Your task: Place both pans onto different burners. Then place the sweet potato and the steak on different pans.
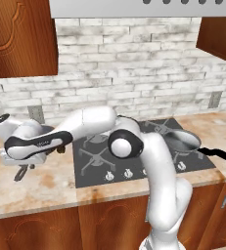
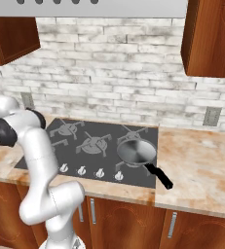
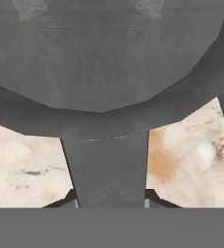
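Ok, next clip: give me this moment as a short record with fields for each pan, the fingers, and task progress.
steel pan: on the right front burner of the cooktop, long black handle pointing off the front right
cast-iron skillet: on the counter left of the cooktop, seen close in the hand view
fingers: shut on the skillet's handle
gripper: low over the left counter
progress: one pan placed; skillet not yet on a burner

The white arm with dark joints rises, bends at its elbow and reaches far left, low and level. Its two-finger gripper points down, jaws closed together.
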You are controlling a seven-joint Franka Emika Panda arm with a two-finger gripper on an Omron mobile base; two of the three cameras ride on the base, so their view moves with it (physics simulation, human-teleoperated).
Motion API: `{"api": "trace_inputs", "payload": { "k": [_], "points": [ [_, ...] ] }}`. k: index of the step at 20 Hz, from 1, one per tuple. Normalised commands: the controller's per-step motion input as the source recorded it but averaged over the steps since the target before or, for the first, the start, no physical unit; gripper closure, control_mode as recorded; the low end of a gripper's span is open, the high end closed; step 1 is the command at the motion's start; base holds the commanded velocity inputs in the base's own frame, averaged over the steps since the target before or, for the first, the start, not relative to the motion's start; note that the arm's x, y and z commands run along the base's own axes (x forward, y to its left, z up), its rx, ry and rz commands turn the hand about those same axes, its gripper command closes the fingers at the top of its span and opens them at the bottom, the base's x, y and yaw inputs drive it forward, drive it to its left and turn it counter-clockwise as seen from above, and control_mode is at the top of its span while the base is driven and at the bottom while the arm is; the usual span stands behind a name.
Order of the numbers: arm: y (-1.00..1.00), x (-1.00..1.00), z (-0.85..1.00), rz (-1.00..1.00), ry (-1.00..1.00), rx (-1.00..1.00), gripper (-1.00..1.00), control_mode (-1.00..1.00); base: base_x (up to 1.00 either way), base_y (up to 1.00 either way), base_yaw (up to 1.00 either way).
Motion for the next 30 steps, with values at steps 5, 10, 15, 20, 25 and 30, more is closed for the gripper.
{"api": "trace_inputs", "payload": {
  "k": [5, 10, 15, 20, 25, 30],
  "points": [
    [-0.84, -0.20, 0.07, -0.06, 0.00, 0.07, 1.00, -1.00, 0.00, 0.00, 0.00],
    [-0.68, -0.37, 0.00, -0.04, 0.00, 0.09, 1.00, -1.00, 0.00, 0.00, 0.00],
    [-0.74, -0.19, 0.00, -0.07, 0.00, 0.09, 1.00, -1.00, 0.00, 0.00, 0.00],
    [-0.79, -0.09, 0.00, -0.06, 0.01, 0.12, 1.00, -1.00, 0.00, 0.00, 0.00],
    [-0.65, 0.00, 0.00, -0.07, 0.04, 0.07, 1.00, -1.00, 0.00, 0.00, 0.00],
    [-0.51, 0.06, 0.00, -0.07, 0.07, 0.04, 1.00, -1.00, 0.00, 0.00, 0.00]
  ]
}}
